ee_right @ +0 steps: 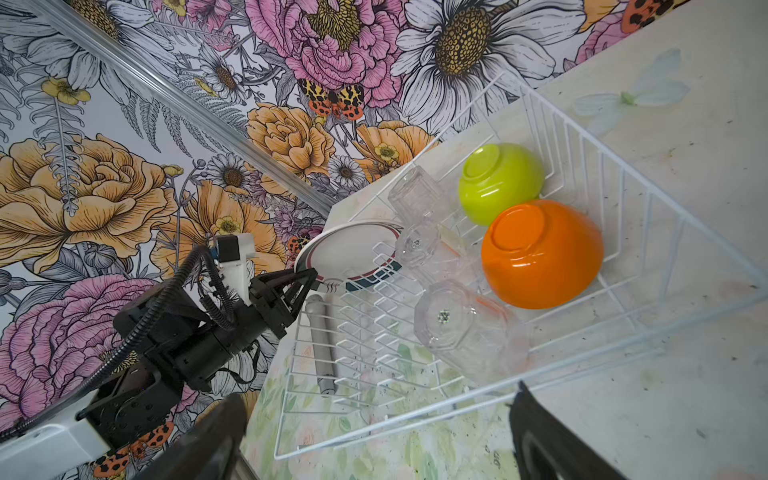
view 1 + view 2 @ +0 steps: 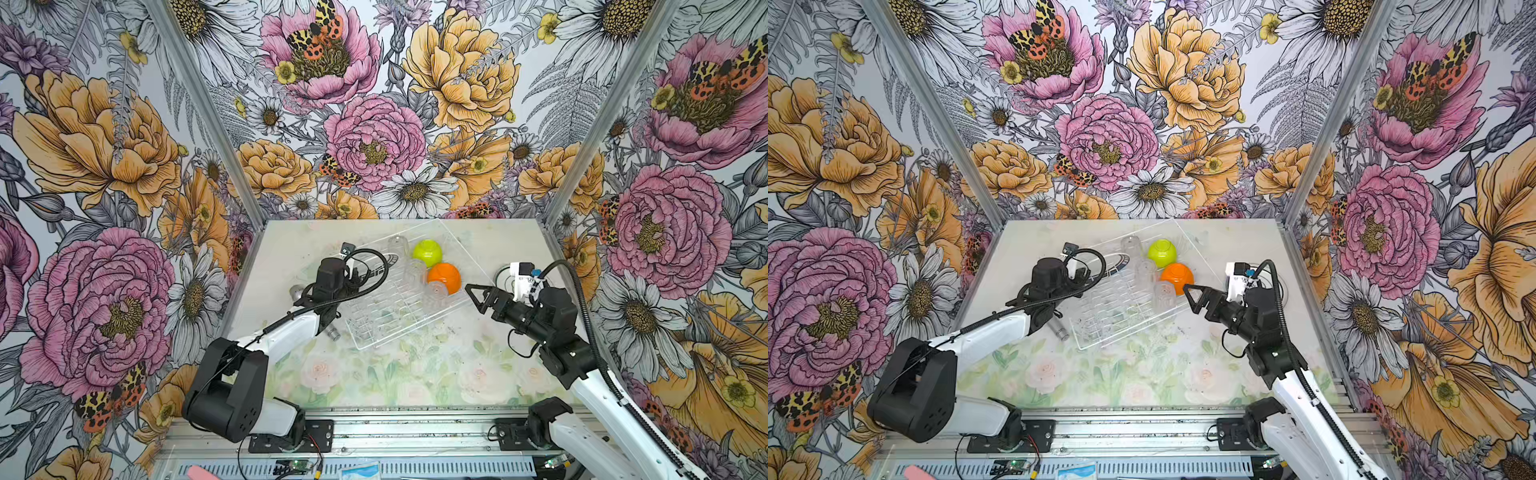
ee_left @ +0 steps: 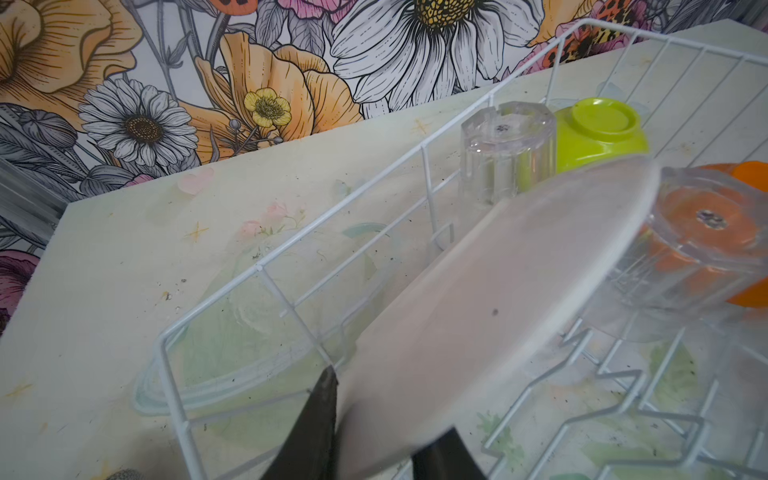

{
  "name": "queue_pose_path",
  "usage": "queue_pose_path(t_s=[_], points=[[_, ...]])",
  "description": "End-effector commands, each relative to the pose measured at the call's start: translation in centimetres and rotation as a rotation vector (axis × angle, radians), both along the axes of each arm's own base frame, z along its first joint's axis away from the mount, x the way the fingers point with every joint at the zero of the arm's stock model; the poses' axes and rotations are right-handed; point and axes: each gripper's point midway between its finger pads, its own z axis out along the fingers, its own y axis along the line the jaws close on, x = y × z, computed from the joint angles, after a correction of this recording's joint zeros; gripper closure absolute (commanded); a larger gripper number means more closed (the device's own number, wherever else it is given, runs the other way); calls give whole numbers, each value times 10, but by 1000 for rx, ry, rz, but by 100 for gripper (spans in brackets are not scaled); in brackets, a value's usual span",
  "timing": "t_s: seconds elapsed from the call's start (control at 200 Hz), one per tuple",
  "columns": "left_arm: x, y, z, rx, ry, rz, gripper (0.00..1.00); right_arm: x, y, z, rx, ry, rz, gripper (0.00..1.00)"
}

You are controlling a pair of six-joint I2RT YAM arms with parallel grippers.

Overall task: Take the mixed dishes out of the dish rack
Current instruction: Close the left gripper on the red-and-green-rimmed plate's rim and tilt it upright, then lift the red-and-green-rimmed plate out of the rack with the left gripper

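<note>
Plate [image 1: 353, 249] leans at left end of rack [image 1: 623, 174], rim pinched between left gripper's [image 1: 311, 280] jaws. Three tumblers [image 1: 465, 328], green bowl [image 2: 427, 252] and orange bowl [image 2: 444, 277] sit upside down in rack. Right gripper [image 2: 471, 291] hovers just beside rack near orange bowl, jaws wide apart, empty.

Overhead pair, close wrist cameras: all share dish rack [image 2: 386, 320].

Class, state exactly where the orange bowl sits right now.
In a top view the orange bowl lies upside down at the right end of the dish rack, in front of the green bowl, a clear tumbler beside it.
</note>
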Motion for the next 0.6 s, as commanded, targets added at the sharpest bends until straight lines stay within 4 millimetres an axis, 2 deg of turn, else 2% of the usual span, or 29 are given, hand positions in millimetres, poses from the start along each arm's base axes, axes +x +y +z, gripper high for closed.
queue_pose_path(t_s=[0.0,0.075,0.135,0.325,0.435,0.595], points=[[-1,-2,24,-65,-88,11,78,0,-2,14,26,-42,-23,1],[-3,0,26,-77,-105,19,81,-1,-1,12,28,-37,-25,1],[-5,2,26,-91,-108,29,87,-1,-2,11,27,-34,-29,1],[-13,6,34,-128,-156,45,88,-1,-2,-2,14,-14,-42,1],[-14,9,41,-132,-173,58,93,1,-2,-8,13,0,-45,1],[-17,25,56,-145,-233,128,94,3,2,-13,8,16,-39,1]])
